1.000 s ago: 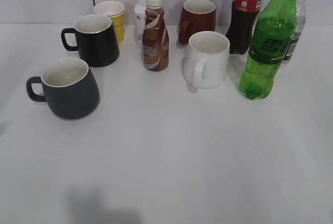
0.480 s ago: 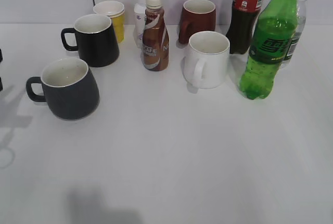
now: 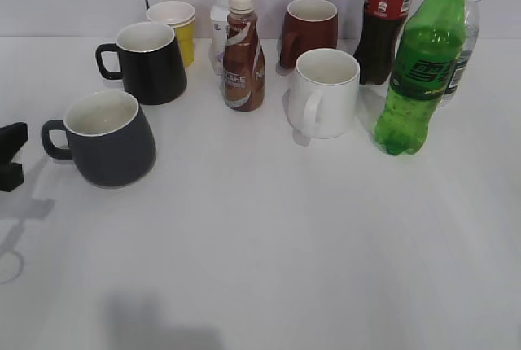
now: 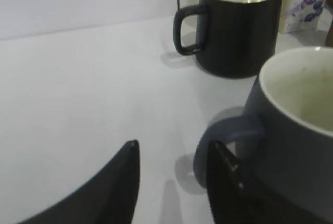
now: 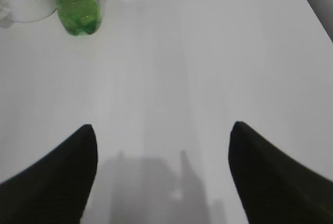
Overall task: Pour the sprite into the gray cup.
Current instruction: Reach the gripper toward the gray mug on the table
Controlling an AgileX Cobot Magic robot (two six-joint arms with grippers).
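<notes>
The sprite, a tall green bottle, stands upright at the right of the table; its base shows in the right wrist view. The gray cup stands at the left, handle pointing left; it also fills the right of the left wrist view. My left gripper is open at the left edge, just left of the cup's handle, its fingertips beside the handle and holding nothing. My right gripper is open and empty over bare table, well short of the sprite.
A black mug, yellow cup, brown coffee bottle, white bottle, maroon mug, white mug, cola bottle and clear water bottle stand around. The white table front is bare.
My left gripper has come in from the left edge toward the gray cup's handle. Cups and bottles have not moved.
</notes>
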